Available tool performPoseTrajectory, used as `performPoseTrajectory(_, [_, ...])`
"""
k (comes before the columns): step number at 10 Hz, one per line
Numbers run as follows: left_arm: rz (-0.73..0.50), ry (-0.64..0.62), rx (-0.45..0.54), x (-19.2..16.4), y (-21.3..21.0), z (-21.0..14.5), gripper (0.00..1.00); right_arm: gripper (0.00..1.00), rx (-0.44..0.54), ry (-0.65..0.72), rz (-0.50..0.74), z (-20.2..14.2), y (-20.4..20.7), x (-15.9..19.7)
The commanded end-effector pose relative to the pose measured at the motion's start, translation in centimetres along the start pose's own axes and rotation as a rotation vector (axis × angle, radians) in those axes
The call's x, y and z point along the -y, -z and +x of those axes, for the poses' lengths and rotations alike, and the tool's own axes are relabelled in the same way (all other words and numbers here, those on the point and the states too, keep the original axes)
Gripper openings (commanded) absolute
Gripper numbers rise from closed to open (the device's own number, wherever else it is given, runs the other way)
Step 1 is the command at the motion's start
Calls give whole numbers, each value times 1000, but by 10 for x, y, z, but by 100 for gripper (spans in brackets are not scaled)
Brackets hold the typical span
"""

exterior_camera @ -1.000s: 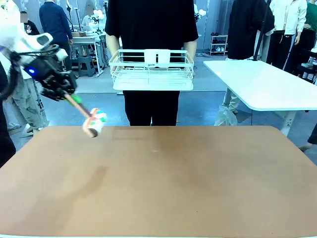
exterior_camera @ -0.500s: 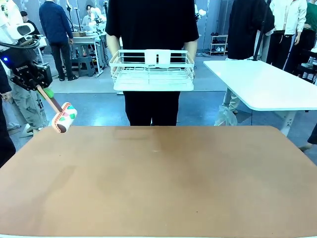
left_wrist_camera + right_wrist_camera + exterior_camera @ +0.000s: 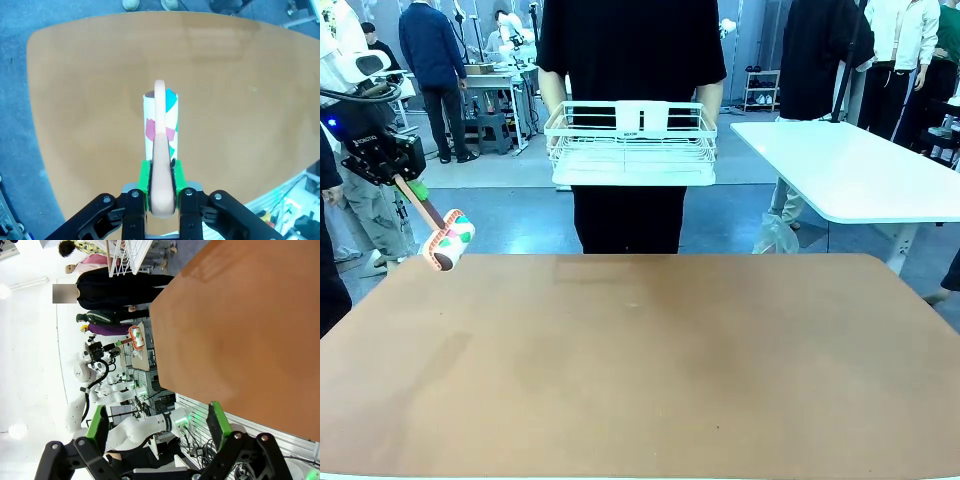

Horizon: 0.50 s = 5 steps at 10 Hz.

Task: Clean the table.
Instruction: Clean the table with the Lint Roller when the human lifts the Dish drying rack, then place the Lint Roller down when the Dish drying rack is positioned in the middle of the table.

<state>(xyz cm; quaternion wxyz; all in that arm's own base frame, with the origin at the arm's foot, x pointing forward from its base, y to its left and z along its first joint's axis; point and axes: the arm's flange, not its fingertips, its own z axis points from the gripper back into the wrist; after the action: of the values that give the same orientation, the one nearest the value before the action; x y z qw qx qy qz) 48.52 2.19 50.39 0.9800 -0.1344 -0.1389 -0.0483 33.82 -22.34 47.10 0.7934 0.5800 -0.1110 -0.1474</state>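
The reddish-brown table point(image 3: 640, 360) spreads across the front view. Past its far left corner my left gripper point(image 3: 404, 176) hangs in the air, shut on the light tan handle of a lint roller point(image 3: 448, 240) whose white, colour-patched roll points down toward the table edge. In the left wrist view the green pads point(image 3: 145, 176) clamp the lint roller point(image 3: 160, 125) handle above the table point(image 3: 240, 100). My right gripper point(image 3: 157, 427) stands open beside the table point(image 3: 240, 330), nothing between its fingers; the lint roller point(image 3: 136, 337) is small and far off there.
A person in black stands at the far side holding a white wire basket point(image 3: 630, 145) at waist height above the table's far edge. A white-topped table point(image 3: 850, 170) stands at the back right. Other people stand behind.
My left arm has swung left and upward with the lint roller, off the table's far left part; in the last half second it has barely moved. The basket stayed at about the same height.
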Motion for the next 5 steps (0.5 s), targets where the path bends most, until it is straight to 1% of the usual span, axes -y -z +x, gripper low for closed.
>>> performPoseTrajectory(1, [2,-2,6,-1,-4,0,22,100,2,-10,13,-1,-1,-2])
performPoseTrajectory(5, [2,-2,6,-1,-4,0,22,100,2,-10,13,-1,-1,-2])
